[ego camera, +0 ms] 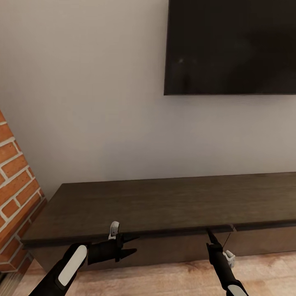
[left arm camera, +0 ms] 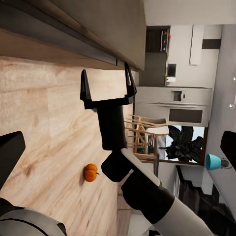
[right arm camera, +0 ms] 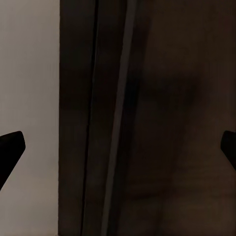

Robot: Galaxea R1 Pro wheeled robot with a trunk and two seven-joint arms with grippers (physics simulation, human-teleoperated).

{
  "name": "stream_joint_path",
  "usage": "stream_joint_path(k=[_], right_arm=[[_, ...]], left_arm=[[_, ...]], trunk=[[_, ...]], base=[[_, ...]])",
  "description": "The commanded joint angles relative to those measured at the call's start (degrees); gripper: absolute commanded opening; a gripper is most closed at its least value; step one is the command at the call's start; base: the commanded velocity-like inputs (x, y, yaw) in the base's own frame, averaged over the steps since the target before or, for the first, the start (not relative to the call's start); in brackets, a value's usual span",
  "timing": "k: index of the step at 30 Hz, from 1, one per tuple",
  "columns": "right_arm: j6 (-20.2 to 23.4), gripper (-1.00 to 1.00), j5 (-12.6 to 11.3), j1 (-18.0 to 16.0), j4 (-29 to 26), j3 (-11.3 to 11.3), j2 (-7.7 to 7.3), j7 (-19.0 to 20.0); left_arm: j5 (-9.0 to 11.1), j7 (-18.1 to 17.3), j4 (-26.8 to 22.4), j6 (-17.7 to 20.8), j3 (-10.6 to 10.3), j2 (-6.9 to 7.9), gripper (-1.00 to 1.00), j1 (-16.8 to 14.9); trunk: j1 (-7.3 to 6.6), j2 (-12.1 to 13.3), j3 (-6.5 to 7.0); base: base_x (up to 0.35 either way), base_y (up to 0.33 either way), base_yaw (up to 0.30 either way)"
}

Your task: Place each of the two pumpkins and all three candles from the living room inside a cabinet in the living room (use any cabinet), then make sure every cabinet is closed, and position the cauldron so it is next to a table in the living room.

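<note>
The cabinet (ego camera: 164, 201) is a long, low, dark brown unit against the wall, and its front looks flush. My right gripper (ego camera: 210, 235) points up at the top front edge of the cabinet (left arm camera: 98, 19). The left wrist view shows this right gripper (left arm camera: 107, 78) open, its fingertips just short of that edge. In the right wrist view its dark fingertips (right arm camera: 11, 147) stand wide apart over the cabinet edge (right arm camera: 162, 123). My left gripper (ego camera: 136, 243) is open in front of the cabinet's left part, holding nothing. One orange pumpkin (left arm camera: 90, 172) lies on the wooden floor behind the right arm.
A large dark TV (ego camera: 230, 45) hangs on the wall above the cabinet. A brick wall (ego camera: 16, 185) closes in at the left. Pale wooden floor (ego camera: 164, 279) runs along the cabinet's front. Farther off stand wooden chairs (left arm camera: 142, 135), a dark plant (left arm camera: 184, 145) and grey kitchen units (left arm camera: 172, 98).
</note>
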Motion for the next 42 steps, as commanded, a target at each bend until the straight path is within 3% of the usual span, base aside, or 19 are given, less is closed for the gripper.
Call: stream_joint_path(k=[1, 42], right_arm=[[0.37, 1.00, -0.53, -0.03, 0.05, -0.03, 0.00, 0.24], [-1.24, 1.00, -0.62, -0.03, 0.20, -0.07, -0.05, -0.15]], left_arm=[[0.02, -0.19, 0.02, 0.15, -0.10, 0.04, 1.00, -0.04], [0.02, -0.19, 0.02, 0.15, -0.13, 0.04, 1.00, -0.04]], trunk=[[-0.01, -0.02, -0.05], [-0.01, -0.02, -0.05]], base=[[0.024, 0.000, 0.000], [0.032, 0.000, 0.000]])
